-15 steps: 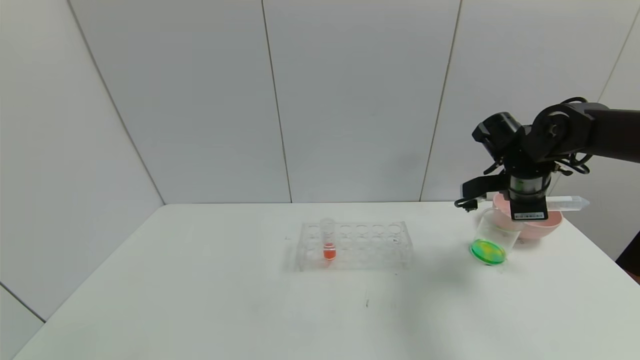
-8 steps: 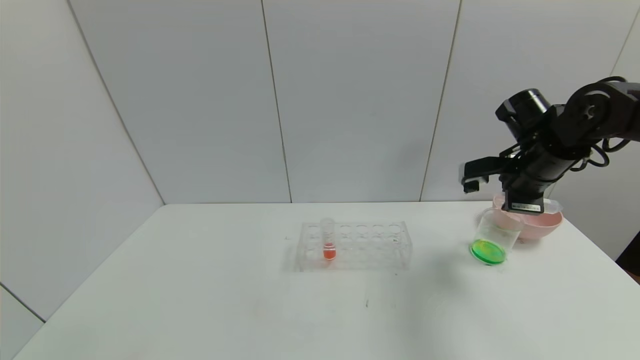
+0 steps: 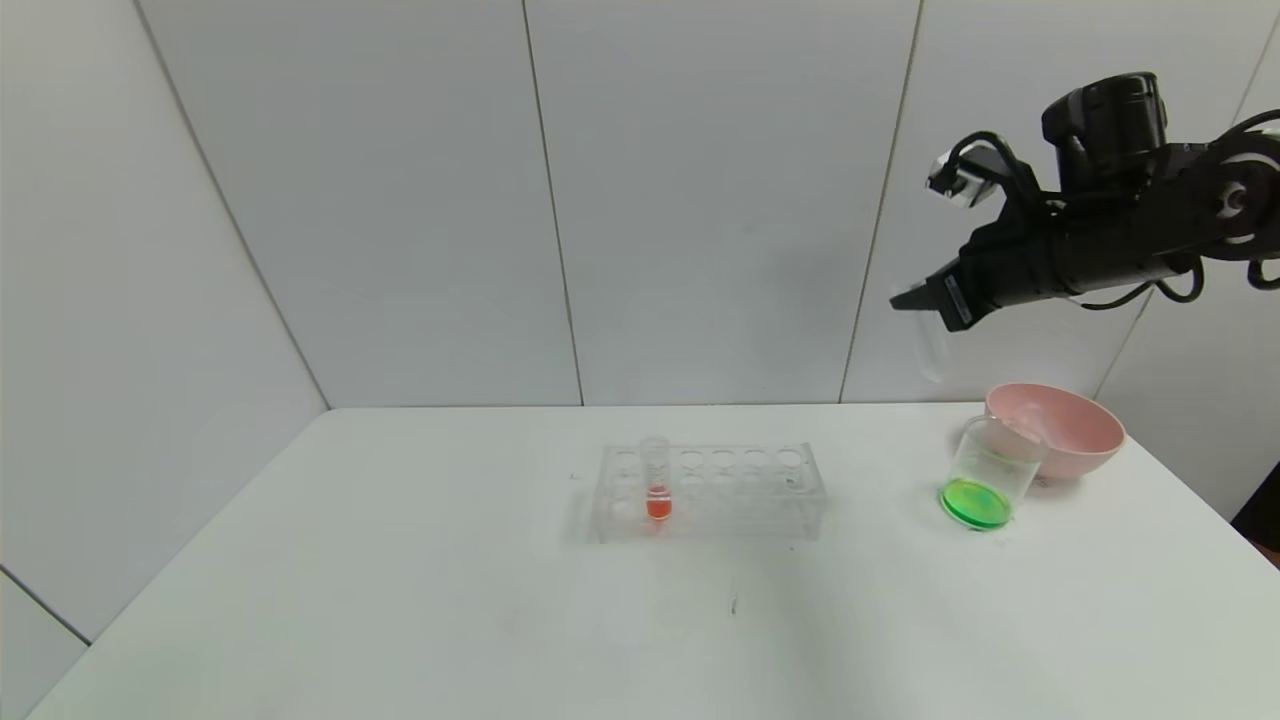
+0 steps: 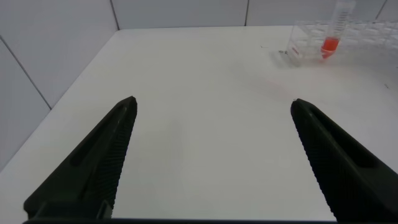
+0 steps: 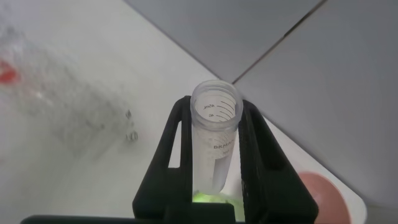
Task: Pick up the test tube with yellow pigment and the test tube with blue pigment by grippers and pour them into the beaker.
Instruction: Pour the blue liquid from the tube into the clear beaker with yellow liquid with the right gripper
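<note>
My right gripper (image 3: 925, 300) is high above the table's right side, shut on an empty clear test tube (image 3: 932, 350) that hangs down from it. In the right wrist view the tube (image 5: 214, 137) sits between the two black fingers (image 5: 171, 155), open mouth toward the camera. No yellow or blue liquid shows in any tube. The beaker (image 3: 985, 475) stands below the gripper with green liquid at its bottom, which also shows in the right wrist view (image 5: 208, 198). My left gripper (image 4: 212, 101) is open and empty over bare table, out of the head view.
A clear many-holed rack (image 3: 710, 490) stands mid-table with one tube of orange-red liquid (image 3: 656, 480) at its left end. A pink bowl (image 3: 1060, 430) sits right behind the beaker. White walls close the back and the sides.
My right gripper rose from just over the beaker and bowl to high above them. The tube swung from lying level to hanging down. The beaker's liquid went from yellow-green to even green.
</note>
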You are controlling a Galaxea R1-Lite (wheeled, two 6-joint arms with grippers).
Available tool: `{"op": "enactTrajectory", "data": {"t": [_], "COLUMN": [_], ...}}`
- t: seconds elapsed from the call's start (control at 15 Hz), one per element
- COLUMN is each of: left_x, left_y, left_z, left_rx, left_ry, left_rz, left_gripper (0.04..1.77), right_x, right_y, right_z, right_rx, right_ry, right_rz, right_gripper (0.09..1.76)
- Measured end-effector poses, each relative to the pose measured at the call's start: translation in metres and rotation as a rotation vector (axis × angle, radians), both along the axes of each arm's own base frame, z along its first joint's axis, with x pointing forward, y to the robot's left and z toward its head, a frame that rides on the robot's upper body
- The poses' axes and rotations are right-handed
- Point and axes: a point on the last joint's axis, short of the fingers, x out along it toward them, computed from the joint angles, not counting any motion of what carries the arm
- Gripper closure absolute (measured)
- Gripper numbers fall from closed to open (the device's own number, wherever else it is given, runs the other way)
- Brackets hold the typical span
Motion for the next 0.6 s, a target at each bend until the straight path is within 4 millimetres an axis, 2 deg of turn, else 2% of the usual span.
{"op": "enactTrajectory", "data": {"t": [0.13,0.27,0.4,0.6], "left_x": [0.000,0.000,0.000,0.000], "left_y": [0.000,0.000,0.000,0.000], "left_z": [0.000,0.000,0.000,0.000], "left_rx": [0.000,0.000,0.000,0.000], "left_ry": [0.000,0.000,0.000,0.000], "left_rz": [-0.001,0.000,0.000,0.000], "left_gripper": [0.05,0.05,0.05,0.05], "right_x": [0.007,0.006,-0.004,-0.032], "right_y": [0.013,0.022,0.024,0.014], "right_z": [0.003,-0.007,-0.025,-0.048], "right_rx": [0.179,0.270,0.301,0.338], "right_ry": [-0.088,-0.132,-0.135,-0.132], "right_rz": [-0.042,-0.062,-0.081,-0.100], "right_gripper": [1.35,1.35,1.35,1.35]}}
